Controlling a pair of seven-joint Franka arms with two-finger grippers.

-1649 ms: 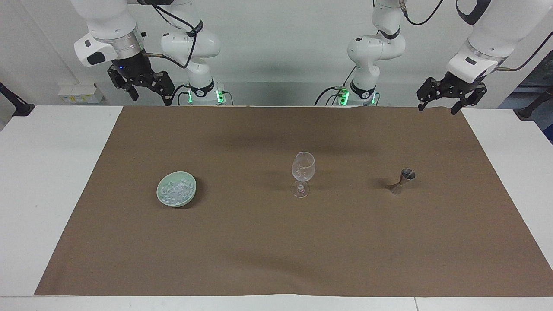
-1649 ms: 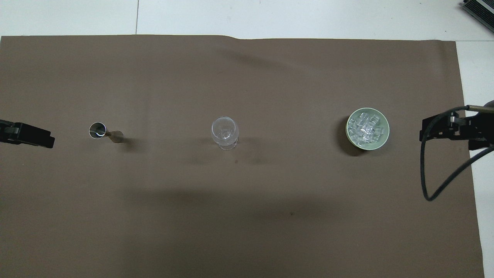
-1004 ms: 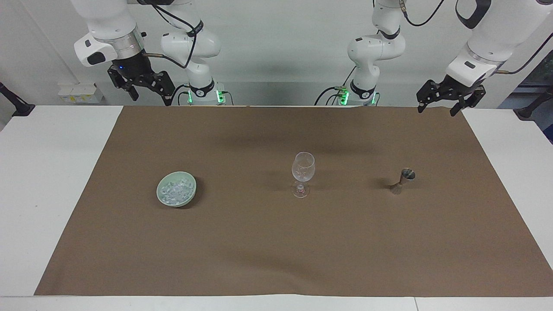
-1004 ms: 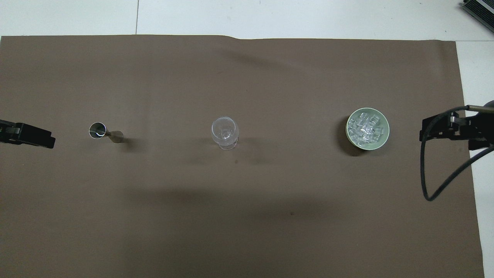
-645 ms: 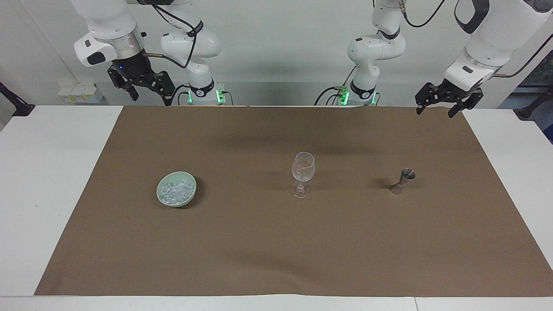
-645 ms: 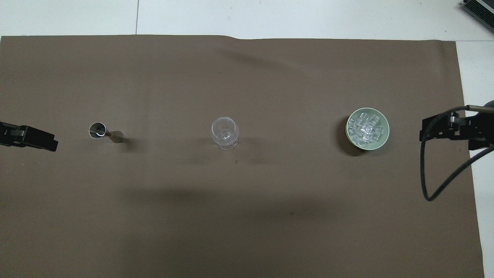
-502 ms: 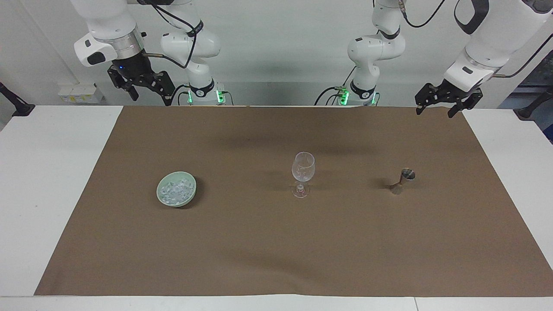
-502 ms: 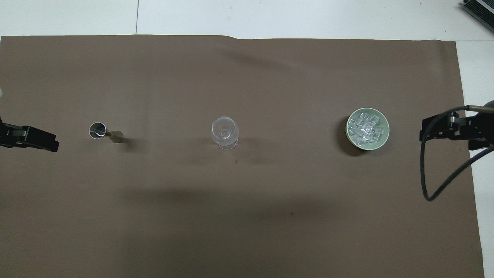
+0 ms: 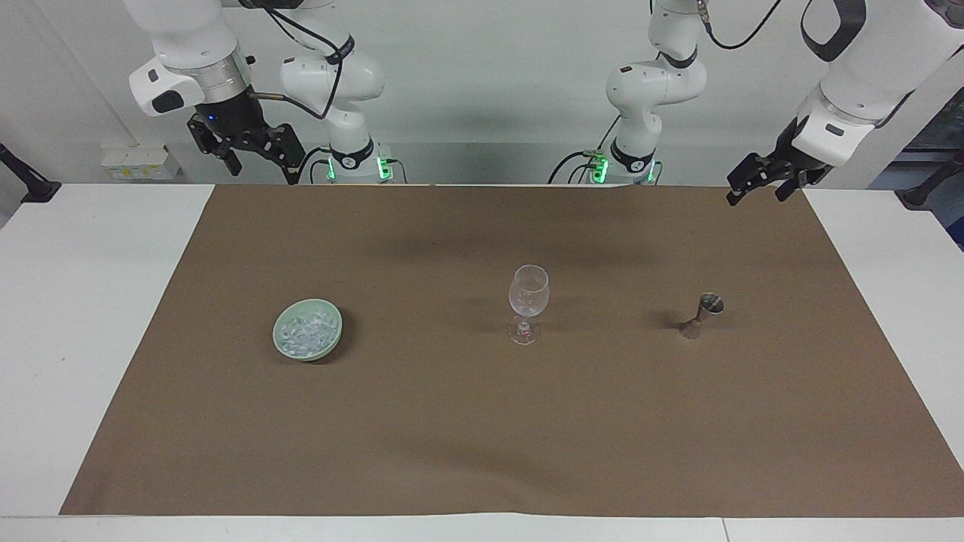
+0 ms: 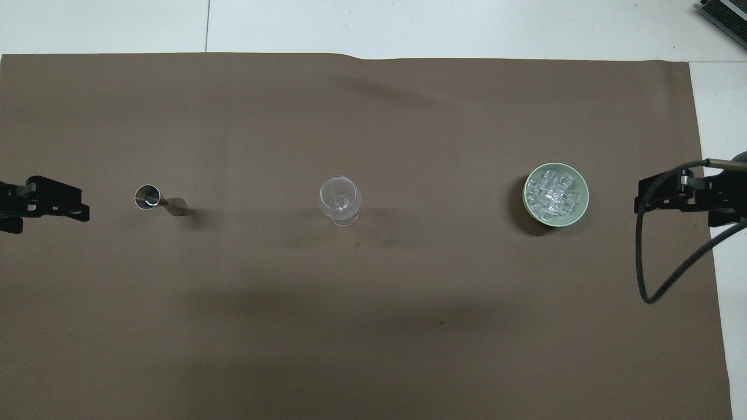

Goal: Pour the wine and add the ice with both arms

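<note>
Ice (image 9: 307, 331) well below right gripper (image 9: 256, 150)

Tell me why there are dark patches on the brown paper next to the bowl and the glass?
Those are shadows. In the overhead view, the bowl casts a dark crescent beside it, and the jigger a small smudge. In the facing view, the wine glass throws a faint shadow, and broad soft ones cross the brown paper.
</note>
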